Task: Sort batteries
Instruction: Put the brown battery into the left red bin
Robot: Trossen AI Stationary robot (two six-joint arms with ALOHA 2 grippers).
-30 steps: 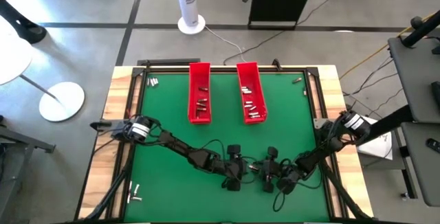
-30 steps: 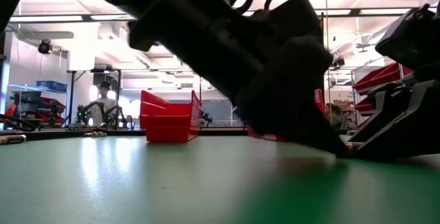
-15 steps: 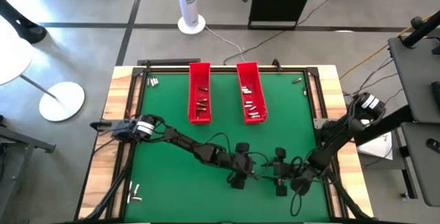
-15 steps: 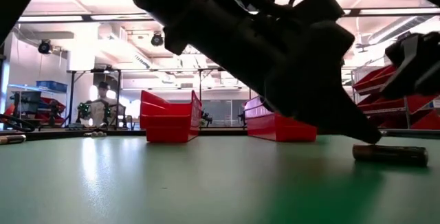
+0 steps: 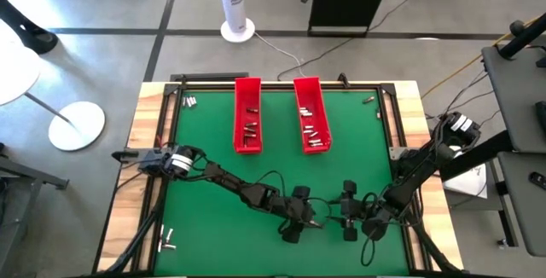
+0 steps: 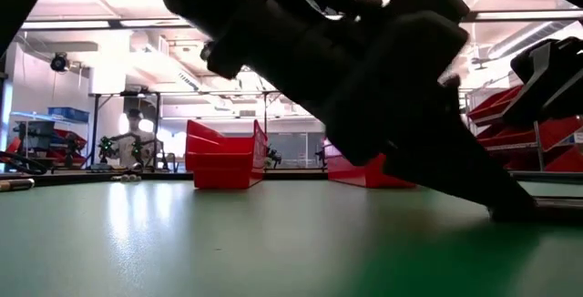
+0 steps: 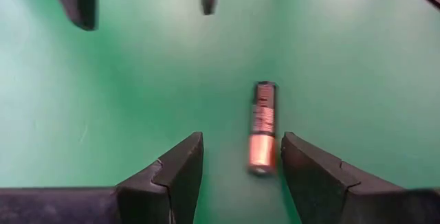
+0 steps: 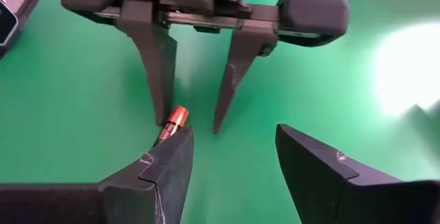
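- The left gripper (image 7: 240,176) stood low in the centre of the high view, its two dark fingers apart, with one copper-and-black cylindrical battery (image 7: 262,128) lying flat on the green table mat (image 7: 357,80) between the fingertips, nearer one finger and untouched by either.
- The right gripper (image 8: 234,162) faced it just to the right in the high view, its two fingers likewise spread and holding nothing; the same battery's copper end peeped beside one fingertip.
- Two long red plastic trays (image 5: 247,114) (image 5: 310,113) lay side by side at upper centre, each holding several small batteries; an exact count could not be made.
- A few loose batteries (image 5: 189,101) lay at the mat's upper left corner, others (image 5: 167,240) at lower left, and some (image 5: 368,100) at the upper right.
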